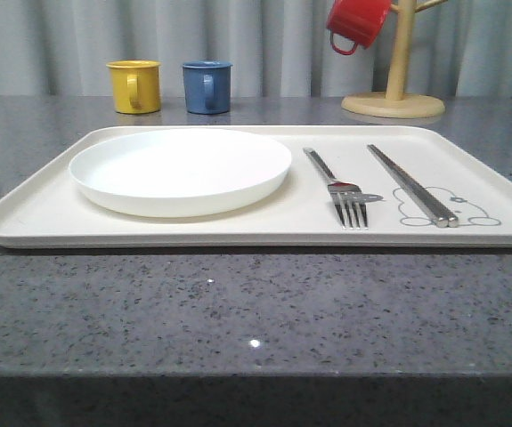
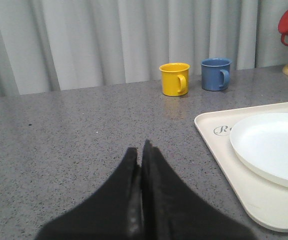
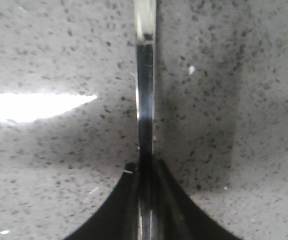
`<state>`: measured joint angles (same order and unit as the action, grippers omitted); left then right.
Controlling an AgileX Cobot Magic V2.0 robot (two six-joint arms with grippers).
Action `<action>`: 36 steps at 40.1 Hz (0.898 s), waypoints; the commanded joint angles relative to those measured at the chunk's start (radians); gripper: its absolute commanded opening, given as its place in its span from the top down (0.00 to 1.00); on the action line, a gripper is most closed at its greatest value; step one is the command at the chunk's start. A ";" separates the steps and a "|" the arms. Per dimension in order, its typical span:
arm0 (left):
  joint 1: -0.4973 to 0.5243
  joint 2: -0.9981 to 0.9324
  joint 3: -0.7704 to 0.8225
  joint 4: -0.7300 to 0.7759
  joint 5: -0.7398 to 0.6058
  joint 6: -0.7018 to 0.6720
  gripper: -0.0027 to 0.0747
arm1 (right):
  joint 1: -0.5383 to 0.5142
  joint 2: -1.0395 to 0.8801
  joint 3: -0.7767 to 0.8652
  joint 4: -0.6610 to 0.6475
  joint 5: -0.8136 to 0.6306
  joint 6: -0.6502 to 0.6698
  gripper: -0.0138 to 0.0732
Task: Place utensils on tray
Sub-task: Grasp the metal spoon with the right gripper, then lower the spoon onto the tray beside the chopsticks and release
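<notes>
1. Cutlery first: the fork lies flat on the tray, just right of the white plate, tines toward the near rim.
2. The chopsticks lie side by side on the tray, right of the fork and apart from it, their near tips over the drawn rabbit.
3. My right pincer is clamped on a slim shiny metal handle, which runs straight out from between the fingertips over the speckled grey table. I cannot tell from the frame which utensil it is, nor where it sits relative to the tray.
4. My left pincer has its fingers pressed together with nothing between them. It hangs over the table, left of the tray and apart from it.
5. Beyond the tray's far rim stand a yellow mug and a blue mug, side by side.
6. A red mug hangs on a wooden stand beyond the tray's far right part.
</notes>
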<state>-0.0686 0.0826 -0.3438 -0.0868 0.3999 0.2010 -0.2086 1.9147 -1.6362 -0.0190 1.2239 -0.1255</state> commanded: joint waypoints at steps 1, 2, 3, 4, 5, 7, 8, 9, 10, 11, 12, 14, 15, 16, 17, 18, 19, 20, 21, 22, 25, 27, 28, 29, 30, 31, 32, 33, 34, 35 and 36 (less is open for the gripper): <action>-0.008 0.012 -0.027 -0.012 -0.083 -0.008 0.99 | -0.002 -0.101 -0.031 0.000 0.109 0.039 0.87; -0.008 0.012 -0.027 -0.012 -0.083 -0.008 0.99 | 0.001 -0.111 -0.031 0.000 0.111 0.049 0.87; -0.008 0.012 -0.027 -0.012 -0.083 -0.008 0.99 | 0.003 -0.124 -0.031 0.000 0.111 0.076 0.87; -0.008 0.012 -0.027 -0.012 -0.083 -0.008 0.99 | 0.009 -0.141 -0.031 0.000 0.111 0.110 0.87; -0.008 0.012 -0.027 -0.012 -0.083 -0.008 0.99 | 0.014 -0.160 -0.031 0.001 0.111 0.139 0.87; -0.008 0.012 -0.027 -0.012 -0.083 -0.008 0.99 | 0.034 -0.196 -0.031 0.001 0.111 0.204 0.87; -0.008 0.012 -0.027 -0.012 -0.083 -0.008 0.99 | 0.045 -0.212 -0.031 0.001 0.111 0.232 0.87; -0.008 0.012 -0.027 -0.012 -0.083 -0.008 0.99 | 0.062 -0.231 -0.031 0.001 0.111 0.245 0.87; -0.008 0.012 -0.027 -0.012 -0.083 -0.008 0.99 | 0.077 -0.245 -0.031 0.002 0.111 0.253 0.87; -0.008 0.012 -0.027 -0.012 -0.083 -0.008 0.99 | 0.093 -0.259 -0.031 0.002 0.111 0.257 0.87; -0.008 0.012 -0.027 -0.012 -0.083 -0.008 0.99 | 0.116 -0.275 -0.031 0.002 0.111 0.257 0.87; -0.008 0.012 -0.027 -0.012 -0.083 -0.008 0.99 | 0.161 -0.299 -0.031 0.006 0.112 0.259 0.87; -0.008 0.012 -0.027 -0.012 -0.083 -0.008 0.99 | 0.181 -0.310 -0.030 0.009 0.112 0.261 0.87; -0.008 0.012 -0.027 -0.012 -0.083 -0.008 0.99 | 0.207 -0.318 -0.030 0.011 0.112 0.265 0.87; -0.008 0.012 -0.027 -0.012 -0.083 -0.008 0.99 | 0.227 -0.324 -0.029 0.012 0.112 0.270 0.87; -0.008 0.012 -0.027 -0.012 -0.083 -0.008 0.99 | 0.253 -0.330 -0.029 0.019 0.112 0.279 0.87; -0.008 0.012 -0.027 -0.012 -0.083 -0.008 0.99 | 0.279 -0.332 -0.028 0.019 0.112 0.286 0.87; -0.008 0.012 -0.027 -0.012 -0.083 -0.008 0.99 | 0.296 -0.332 -0.028 0.019 0.112 0.297 0.87; -0.008 0.012 -0.027 -0.012 -0.083 -0.008 0.99 | 0.319 -0.332 -0.028 0.019 0.112 0.309 0.87; -0.008 0.012 -0.027 -0.012 -0.083 -0.008 0.99 | 0.334 -0.331 -0.024 0.019 0.112 0.318 0.87; -0.008 0.012 -0.027 -0.012 -0.083 -0.008 0.99 | 0.382 -0.328 0.000 0.019 0.112 0.354 0.87; -0.008 0.012 -0.027 -0.012 -0.083 -0.008 0.99 | 0.407 -0.327 0.023 0.019 0.112 0.374 0.87; -0.008 0.012 -0.027 -0.012 -0.083 -0.008 0.99 | 0.415 -0.324 0.037 0.019 0.110 0.379 0.87; -0.008 0.012 -0.027 -0.012 -0.083 -0.008 0.99 | 0.420 -0.322 0.048 0.019 0.110 0.381 0.87; -0.008 0.012 -0.027 -0.012 -0.083 -0.008 0.99 | 0.422 -0.317 0.055 0.019 0.106 0.382 0.87; -0.008 0.012 -0.027 -0.012 -0.083 -0.008 0.99 | 0.422 -0.313 0.063 0.019 0.103 0.384 0.87; -0.008 0.012 -0.027 -0.012 -0.083 -0.008 0.99 | 0.422 -0.305 0.067 0.019 0.098 0.386 0.87; -0.008 0.012 -0.027 -0.012 -0.083 -0.008 0.99 | 0.422 -0.299 0.069 0.019 0.096 0.387 0.87; -0.008 0.012 -0.027 -0.012 -0.083 -0.008 0.99 | 0.422 -0.291 0.069 0.019 0.094 0.387 0.87; -0.008 0.012 -0.027 -0.012 -0.083 -0.008 0.99 | 0.422 -0.279 0.069 0.019 0.090 0.387 0.87; -0.008 0.012 -0.027 -0.012 -0.083 -0.008 0.99 | 0.422 -0.272 0.069 0.019 0.089 0.387 0.87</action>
<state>-0.0686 0.0826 -0.3438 -0.0868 0.3999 0.2010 0.2143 1.6577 -1.5474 0.0093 1.2450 0.2543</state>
